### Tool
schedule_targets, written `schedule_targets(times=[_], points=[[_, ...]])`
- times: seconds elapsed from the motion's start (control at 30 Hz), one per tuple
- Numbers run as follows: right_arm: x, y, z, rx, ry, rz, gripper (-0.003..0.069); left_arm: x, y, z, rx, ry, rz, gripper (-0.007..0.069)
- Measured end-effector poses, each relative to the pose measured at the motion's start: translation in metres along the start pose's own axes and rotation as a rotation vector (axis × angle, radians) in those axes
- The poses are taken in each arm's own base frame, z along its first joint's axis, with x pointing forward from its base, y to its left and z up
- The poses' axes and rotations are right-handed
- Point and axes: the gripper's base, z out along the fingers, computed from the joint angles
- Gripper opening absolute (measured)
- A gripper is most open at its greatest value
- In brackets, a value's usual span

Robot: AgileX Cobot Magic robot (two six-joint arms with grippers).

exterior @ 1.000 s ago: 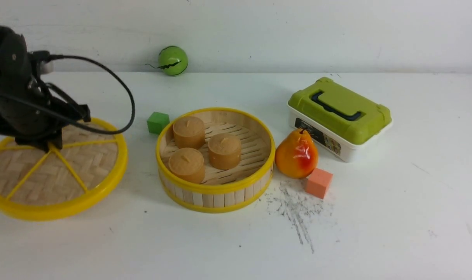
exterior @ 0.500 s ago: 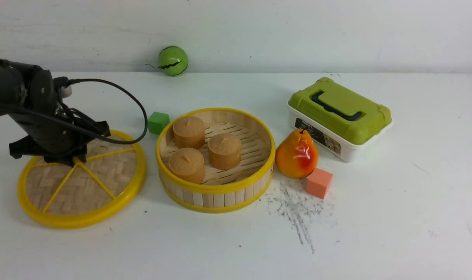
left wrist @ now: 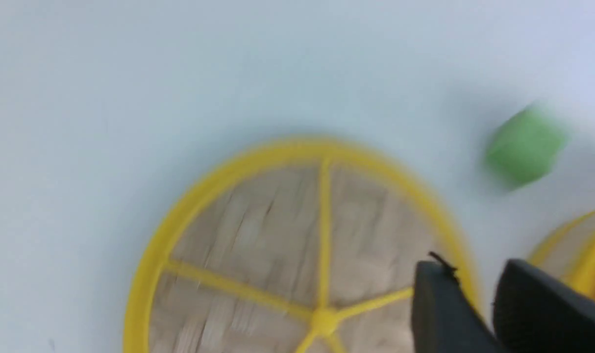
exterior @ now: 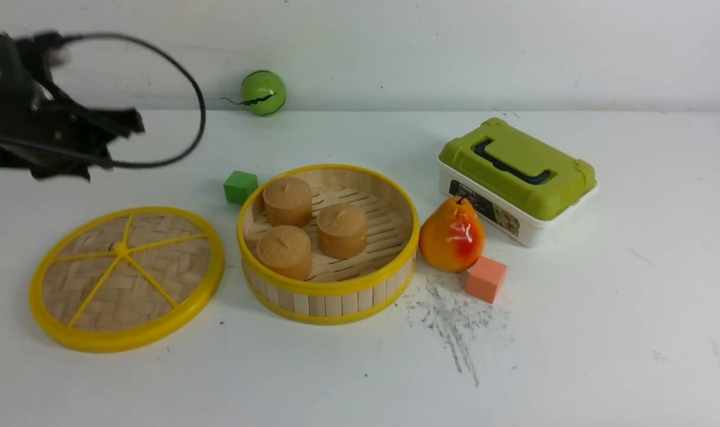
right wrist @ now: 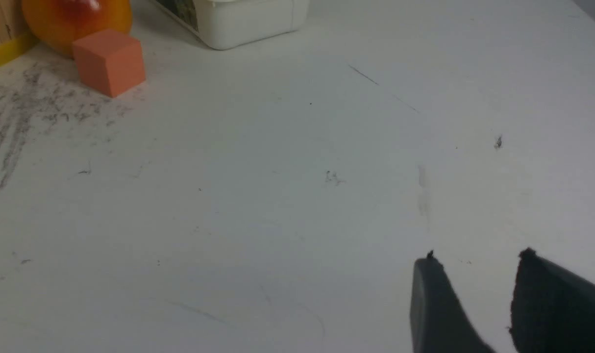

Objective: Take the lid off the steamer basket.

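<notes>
While the lid [exterior: 126, 279] lies flat on the table [exterior: 573, 356] just beside the steamer basket [exterior: 327, 299], on the robot's left of it and apparently not touching, the left end effector [left wrist: 476, 267] hangs above and behind it, its jaws a narrow gap apart with nothing between them. The basket stands uncovered, three brown cakes [exterior: 342, 228] showing on its slatted floor, so the task looks all but done and the step in hand is judged to be the retreat. Done well, that means going up and away from the lid before any sideways travel, keeping the looping cable [exterior: 203, 118] clear of the yellow rim and the green cube [exterior: 240, 187]. The right end effector [right wrist: 476, 257], jaws apart and empty, hovers over the table at its near right side and need do nothing.
</notes>
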Motion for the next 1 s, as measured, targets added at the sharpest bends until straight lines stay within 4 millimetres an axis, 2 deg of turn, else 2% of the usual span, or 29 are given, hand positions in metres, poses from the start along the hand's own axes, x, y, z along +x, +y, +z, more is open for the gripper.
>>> schedule_targets(times=[0.03, 0.07, 0.1, 0.13, 0.17, 0.2, 0.23, 0.27, 0.3, 0.33, 0.37, 0.4, 0.47, 0.53, 0.57, 0.67, 0.7, 0.73, 0.83, 1.0], points=[[0.000, 0.000, 0.000, 0.000, 0.000, 0.000, 0.0239, -0.009, -0.002, -0.022, 0.027, -0.071, 0.001, 0.0071], [0.000, 0.000, 0.000, 0.000, 0.000, 0.000, 0.0239, -0.011, -0.002, -0.027, 0.033, -0.085, 0.000, 0.0060], [0.000, 0.000, 0.000, 0.000, 0.000, 0.000, 0.0239, -0.021, -0.004, -0.068, 0.078, -0.207, 0.003, -0.0013], [0.000, 0.000, 0.000, 0.000, 0.000, 0.000, 0.0239, -0.022, -0.004, -0.073, 0.082, -0.219, 0.005, -0.0013], [0.000, 0.000, 0.000, 0.000, 0.000, 0.000, 0.0239, -0.024, -0.004, -0.091, 0.098, -0.266, 0.010, -0.0013], [0.000, 0.000, 0.000, 0.000, 0.000, 0.000, 0.0239, -0.022, -0.001, -0.134, 0.129, -0.367, 0.026, -0.0013], [0.000, 0.000, 0.000, 0.000, 0.000, 0.000, 0.0239, -0.022, -0.001, -0.138, 0.132, -0.376, 0.028, -0.0013], [0.000, 0.000, 0.000, 0.000, 0.000, 0.000, 0.0239, -0.019, 0.001, -0.153, 0.140, -0.407, 0.034, -0.0013], [0.000, 0.000, 0.000, 0.000, 0.000, 0.000, 0.0239, -0.008, 0.006, -0.180, 0.154, -0.460, 0.046, -0.0013], [0.000, 0.000, 0.000, 0.000, 0.000, 0.000, 0.0239, 0.002, 0.011, -0.197, 0.162, -0.493, 0.053, -0.0013], [0.000, 0.000, 0.000, 0.000, 0.000, 0.000, 0.0239, 0.004, 0.012, -0.200, 0.163, -0.496, 0.054, -0.0013], [0.000, 0.000, 0.000, 0.000, 0.000, 0.000, 0.0239, 0.020, 0.018, -0.213, 0.169, -0.517, 0.056, -0.0013], [0.000, 0.000, 0.000, 0.000, 0.000, 0.000, 0.0239, 0.040, 0.026, -0.230, 0.182, -0.548, 0.053, -0.0013], [0.000, 0.000, 0.000, 0.000, 0.000, 0.000, 0.0239, 0.058, 0.032, -0.232, 0.182, -0.545, 0.052, -0.0013], [0.000, 0.000, 0.000, 0.000, 0.000, 0.000, 0.0239, 0.081, 0.040, -0.240, 0.184, -0.564, 0.065, -0.0013], [0.000, 0.000, 0.000, 0.000, 0.000, 0.000, 0.0239, 0.123, 0.055, -0.235, 0.159, -0.550, 0.112, -0.0013], [0.000, 0.000, 0.000, 0.000, 0.000, 0.000, 0.0239, 0.126, 0.056, -0.235, 0.158, -0.548, 0.114, -0.0013], [0.000, 0.000, 0.000, 0.000, 0.000, 0.000, 0.0239, 0.144, 0.062, -0.229, 0.148, -0.532, 0.131, -0.0013], [0.000, 0.000, 0.000, 0.000, 0.000, 0.000, 0.0239, 0.175, 0.072, -0.215, 0.135, -0.495, 0.143, -0.0013], [0.000, 0.000, 0.000, 0.000, 0.000, 0.000, 0.0239, 0.210, 0.082, -0.190, 0.118, -0.404, 0.142, -0.0013]])
